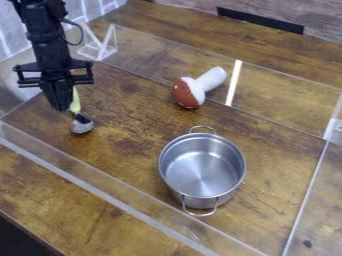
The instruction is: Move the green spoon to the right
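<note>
The green spoon (79,115) is at the left of the wooden table; its silver bowl rests low by the wood and its yellow-green handle runs back behind the fingertips. My gripper (63,103) points straight down over it, shut in front of the handle, not holding it. The black fingers hide part of the handle.
A red-capped mushroom toy (197,88) lies at the middle back. A steel pot (203,168) with two handles stands at the front right of the spoon. Low clear plastic walls (80,182) edge the work area, and a clear upright strip (235,82) stands behind the mushroom.
</note>
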